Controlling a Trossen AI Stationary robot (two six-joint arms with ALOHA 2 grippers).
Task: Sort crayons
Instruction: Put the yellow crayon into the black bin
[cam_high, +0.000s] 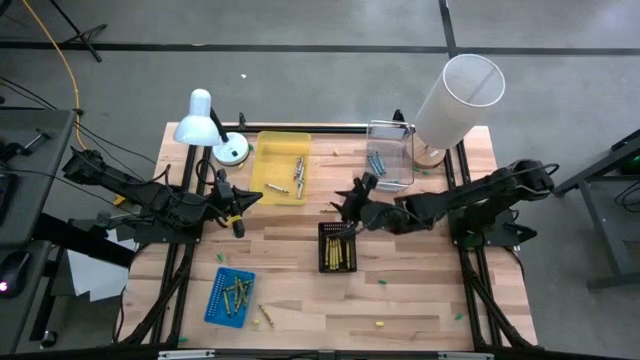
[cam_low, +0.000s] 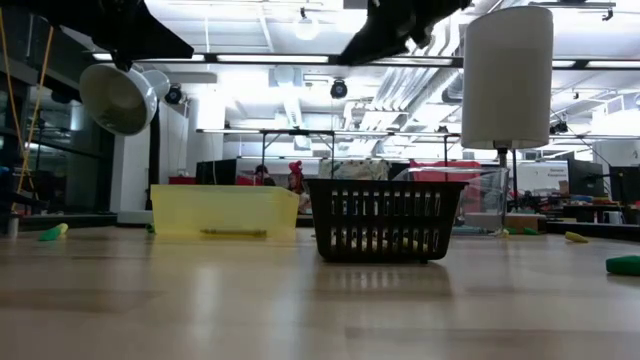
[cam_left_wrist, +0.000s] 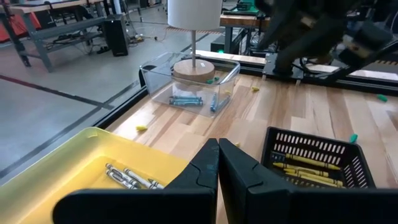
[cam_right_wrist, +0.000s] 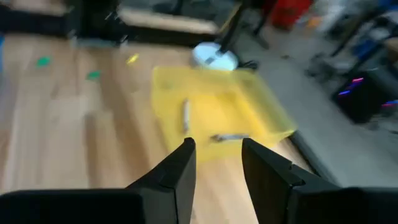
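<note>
Wood table (cam_high: 300, 290), crayons (cam_right_wrist: 185, 116) beyond fingers (cam_right_wrist: 180, 165)

No text, label, brand, number or sign can be read on the things on the table: the crayons (cam_left_wrist: 127, 178) are too small for their wrappers to be made out, and the trays, the basket and the lamps show no lettering
</note>
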